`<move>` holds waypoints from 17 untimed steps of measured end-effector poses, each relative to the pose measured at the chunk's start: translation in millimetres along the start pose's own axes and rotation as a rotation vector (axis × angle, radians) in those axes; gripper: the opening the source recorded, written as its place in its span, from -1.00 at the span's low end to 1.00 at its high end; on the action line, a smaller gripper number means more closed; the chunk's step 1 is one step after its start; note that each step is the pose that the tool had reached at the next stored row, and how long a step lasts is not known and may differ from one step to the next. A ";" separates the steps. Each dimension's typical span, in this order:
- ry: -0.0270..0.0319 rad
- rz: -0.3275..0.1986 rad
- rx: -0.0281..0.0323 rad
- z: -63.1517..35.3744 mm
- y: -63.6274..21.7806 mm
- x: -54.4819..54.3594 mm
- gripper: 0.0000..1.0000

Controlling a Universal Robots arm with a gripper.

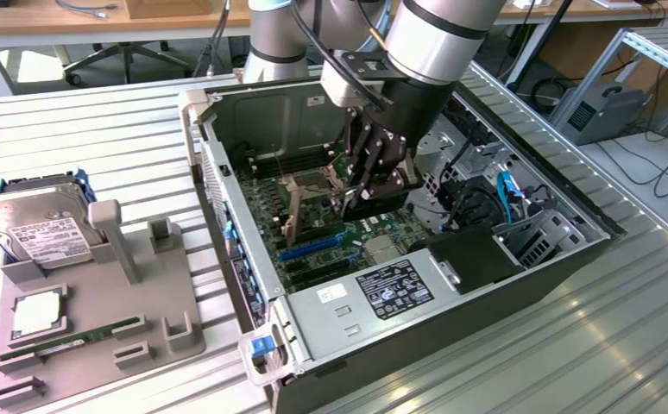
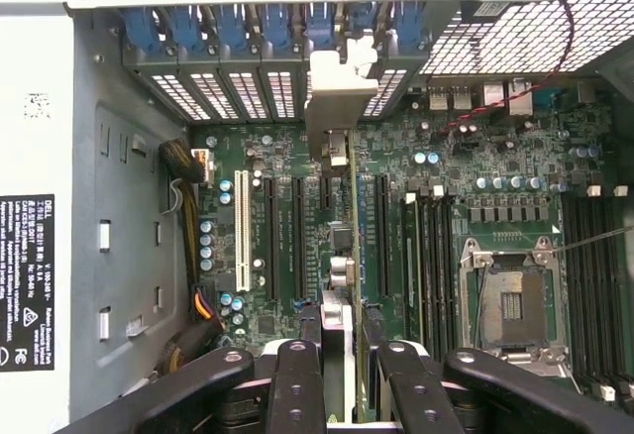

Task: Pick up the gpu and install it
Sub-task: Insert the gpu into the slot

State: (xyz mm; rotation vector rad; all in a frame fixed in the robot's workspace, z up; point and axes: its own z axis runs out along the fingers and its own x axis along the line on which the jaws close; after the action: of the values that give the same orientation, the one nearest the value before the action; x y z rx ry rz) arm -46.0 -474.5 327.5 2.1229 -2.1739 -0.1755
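Gripper [image 2: 338, 375] clamps the gpu [image 2: 339, 266] edge-on, inside the case [image 1: 242, 250] just over the mobo [image 2: 416, 216] slots. To seat well: keep card upright, line bracket [image 2: 334, 97] w/ rear opening, edge square over slot, press straight.

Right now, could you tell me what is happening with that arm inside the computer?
The arm's gripper is lowered inside the open computer case, clamped on the gpu, which it holds edge-on over the motherboard slots, its silver bracket toward the case's rear slot covers. On the grey tray beside the case lie a hard drive and a memory stick.
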 end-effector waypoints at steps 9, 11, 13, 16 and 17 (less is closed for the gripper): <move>0.0000 0.000 0.0000 0.7 0.3 2.0 -0.47; 0.0000 0.000 0.0000 6.5 -0.7 9.1 -0.47; 0.0010 0.000 -0.0001 12.0 -1.7 13.4 -0.47; 0.0010 0.000 0.0000 12.5 -1.7 13.4 -0.47; 0.0011 0.000 0.0000 12.7 -1.8 13.4 -0.47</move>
State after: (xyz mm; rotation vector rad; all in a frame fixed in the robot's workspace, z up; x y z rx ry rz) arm -46.5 -487.7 314.5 2.1223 -2.1735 -0.1743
